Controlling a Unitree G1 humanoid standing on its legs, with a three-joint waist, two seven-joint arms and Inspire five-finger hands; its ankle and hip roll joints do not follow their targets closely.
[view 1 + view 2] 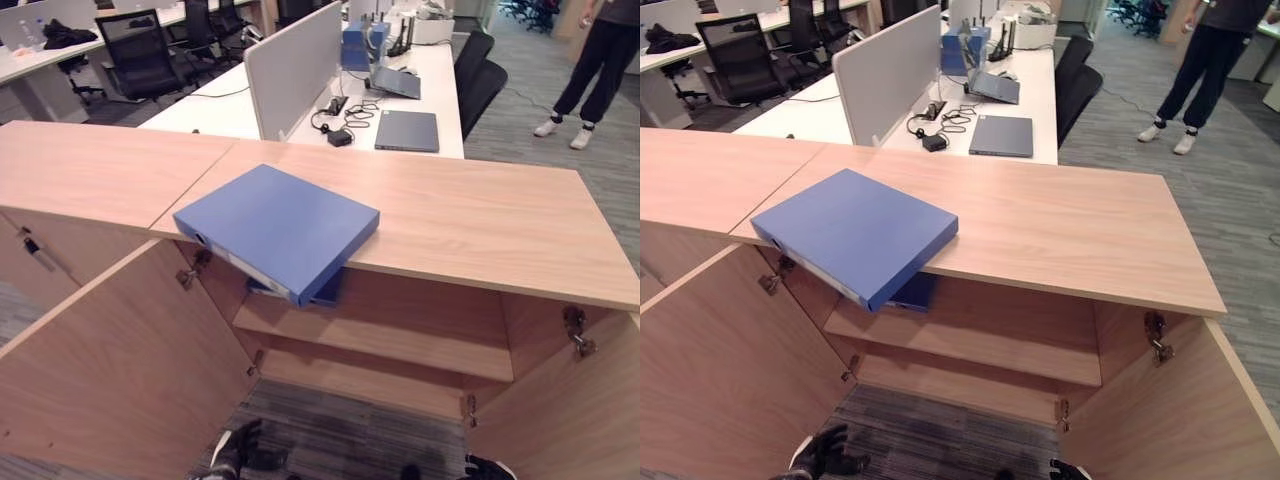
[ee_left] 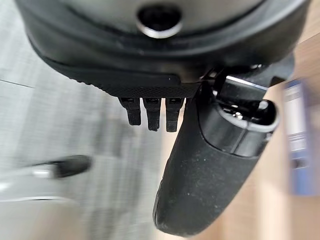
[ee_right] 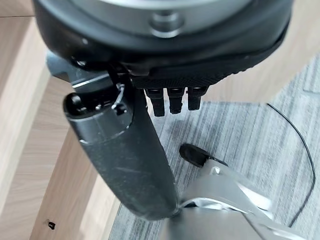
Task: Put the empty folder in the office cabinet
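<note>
Cabinet point(image 1: 480, 225) of pale wood takes up most of the head views, its long top running across, both doors point(image 1: 110, 370) swung wide and a bare shelf point(image 1: 400, 335) showing inside. Behind it stands a white desk point(image 1: 440, 95) with a grey divider screen point(image 1: 290, 65), a closed laptop point(image 1: 407, 130) and a tangle of charger cables point(image 1: 340, 115), and a person point(image 1: 600, 60) stands on the carpet at the far right. The blue folder point(image 1: 275, 230) lies flat on the cabinet top, one corner jutting out over the front edge above the opening, and neither hand touches it. A second blue item point(image 1: 325, 290) sits just beneath that corner, in shadow (whether it is another folder I cannot tell). The left hand point(image 1: 235, 450) hangs low by the floor in front of the open doors, fingers loosely spread and holding nothing; its wrist view shows the thumb standing clear of short straight fingers. The right hand point(image 3: 125, 160) is likewise down near the carpet, thumb apart from relaxed fingers, empty. As I judge it, the task is at its start: the reach for the folder has just begun. The next move calls for raising a hand to the overhanging corner, taking a firm grip there, then lowering the folder onto the shelf without clipping the top's edge.
</note>
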